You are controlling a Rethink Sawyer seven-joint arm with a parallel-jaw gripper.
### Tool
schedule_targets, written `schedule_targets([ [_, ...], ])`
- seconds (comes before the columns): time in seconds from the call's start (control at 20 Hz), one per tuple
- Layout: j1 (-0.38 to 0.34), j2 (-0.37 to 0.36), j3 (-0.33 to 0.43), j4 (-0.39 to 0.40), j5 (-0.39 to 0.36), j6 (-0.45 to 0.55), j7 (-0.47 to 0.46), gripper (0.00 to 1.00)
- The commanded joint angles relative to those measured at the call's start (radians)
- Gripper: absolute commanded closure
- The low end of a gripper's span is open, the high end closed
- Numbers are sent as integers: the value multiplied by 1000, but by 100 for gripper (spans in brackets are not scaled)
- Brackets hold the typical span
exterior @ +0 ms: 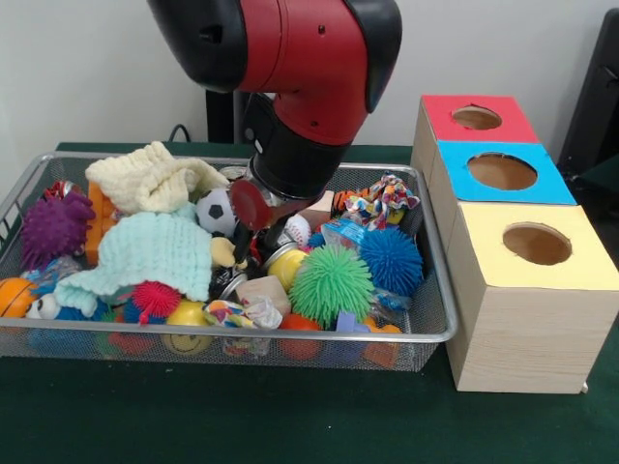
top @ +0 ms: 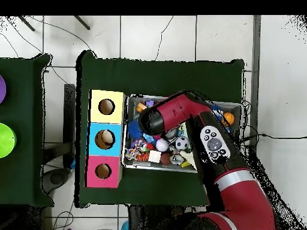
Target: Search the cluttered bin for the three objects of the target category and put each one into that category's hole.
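The silver wire-mesh bin (exterior: 437, 290) is full of toys; it also shows in the overhead view (top: 187, 170). My gripper (exterior: 253, 232) is down in the middle of the bin, next to a small football (exterior: 215, 210), its tip sunk among the toys. A small orange-and-black striped piece (exterior: 340, 201), perhaps the tiger, shows behind the knotted rope toy (exterior: 382, 201). A tan soft lump (exterior: 261, 290) lies just left of the gripper; I cannot tell if it is the bear. The red-panelled hole (exterior: 476, 118) is on the far end of the wooden box (top: 103, 171).
Blue-panelled hole (exterior: 501, 171) and yellow-panelled hole (exterior: 537, 244) share the box right of the bin. Spiky balls, green (exterior: 331, 282), blue (exterior: 392, 259) and purple (exterior: 53, 227), and two knitted cloths (exterior: 160, 249) fill the bin. In the overhead view the arm (top: 180, 111) covers most of the bin.
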Motion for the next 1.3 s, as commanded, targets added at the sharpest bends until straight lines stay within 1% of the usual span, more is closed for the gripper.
schedule_targets([
  [0.05,4,47,-17,-70,-121,-1,-357,0],
  [0.4,21,4,-36,-53,-170,1,-350,0],
  [0.55,16,-11,-41,-42,-175,6,-351,0],
  [0.75,9,-16,-50,-30,-176,16,-347,0],
  [0.95,0,-6,-59,-19,-165,33,-336,0],
  [1.15,6,6,-80,-10,-146,96,-351,0],
  [1.2,10,7,-89,-10,-145,108,-353,100],
  [1.3,12,8,-94,-9,-145,119,-360,100],
])
